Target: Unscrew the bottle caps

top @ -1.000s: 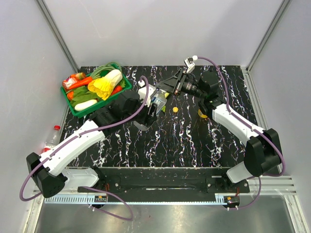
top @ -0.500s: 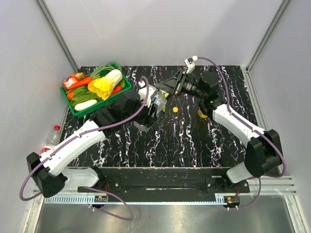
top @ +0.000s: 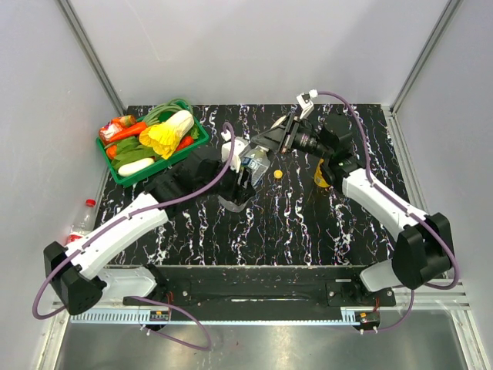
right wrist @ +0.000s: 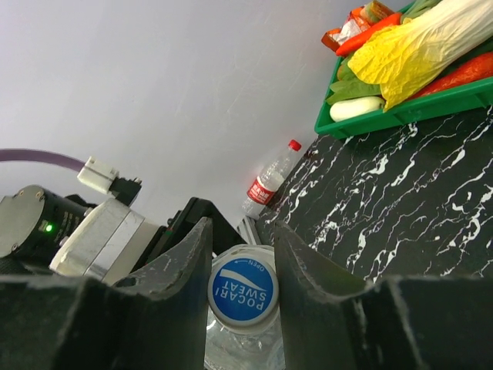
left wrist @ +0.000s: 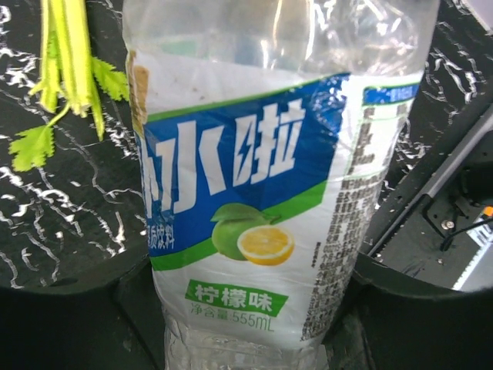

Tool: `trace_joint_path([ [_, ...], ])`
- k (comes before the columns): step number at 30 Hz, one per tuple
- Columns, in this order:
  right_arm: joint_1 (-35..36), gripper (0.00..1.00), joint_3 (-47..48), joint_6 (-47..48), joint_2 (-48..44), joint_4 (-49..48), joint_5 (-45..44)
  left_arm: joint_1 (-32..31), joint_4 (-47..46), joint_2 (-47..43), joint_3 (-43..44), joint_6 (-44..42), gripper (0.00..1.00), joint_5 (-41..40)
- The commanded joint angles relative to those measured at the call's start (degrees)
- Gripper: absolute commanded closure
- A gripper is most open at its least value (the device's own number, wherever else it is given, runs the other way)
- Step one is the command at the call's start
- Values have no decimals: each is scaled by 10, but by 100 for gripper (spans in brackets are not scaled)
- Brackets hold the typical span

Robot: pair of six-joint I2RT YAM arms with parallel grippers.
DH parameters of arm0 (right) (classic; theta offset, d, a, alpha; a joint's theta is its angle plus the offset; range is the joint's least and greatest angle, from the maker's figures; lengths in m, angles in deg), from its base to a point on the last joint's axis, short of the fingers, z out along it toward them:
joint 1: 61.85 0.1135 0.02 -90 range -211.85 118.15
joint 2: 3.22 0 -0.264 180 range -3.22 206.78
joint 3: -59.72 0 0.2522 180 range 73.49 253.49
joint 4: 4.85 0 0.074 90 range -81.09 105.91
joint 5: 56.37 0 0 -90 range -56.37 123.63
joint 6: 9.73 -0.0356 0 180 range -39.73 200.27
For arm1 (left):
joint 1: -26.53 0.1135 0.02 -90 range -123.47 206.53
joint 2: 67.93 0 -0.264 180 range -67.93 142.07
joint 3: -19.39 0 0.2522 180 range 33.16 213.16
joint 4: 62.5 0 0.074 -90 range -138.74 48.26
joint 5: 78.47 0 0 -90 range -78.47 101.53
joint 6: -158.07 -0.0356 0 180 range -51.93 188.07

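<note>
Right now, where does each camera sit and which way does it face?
Top external: above and behind the bases, facing down on the table; both arms show, left gripper and right gripper meeting at the blue-label bottle.
Left wrist: faces that bottle's label up close; its dark fingers flank the bottom.
Right wrist: faces past the blue cap between its fingers, toward the green basket and red-label bottle.
Shared: top and right wrist both show the basket.

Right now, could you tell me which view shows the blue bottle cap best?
The right wrist view: the blue cap faces the lens, lettering readable, inside the right hand. The left wrist shows only the labelled bottle; the top view hides it.
</note>
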Motion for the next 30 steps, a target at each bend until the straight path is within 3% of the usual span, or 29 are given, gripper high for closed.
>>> trace_joint_path([
  [1,0,100,0,21,-44,-45,56,12,-94,-22,-19,46,74,92],
  [10,-9,100,-10,-29,-52,-150,133,60,-243,-63,-93,119,78,277],
  [17,-21,100,-10,-154,-20,-339,206,72,-357,-75,-121,163,79,382],
  [23,-26,100,-1,-243,10,-493,239,81,-527,-79,-155,256,79,492],
  [30,-26,100,3,-263,16,-552,241,81,-662,-57,-159,335,77,551],
])
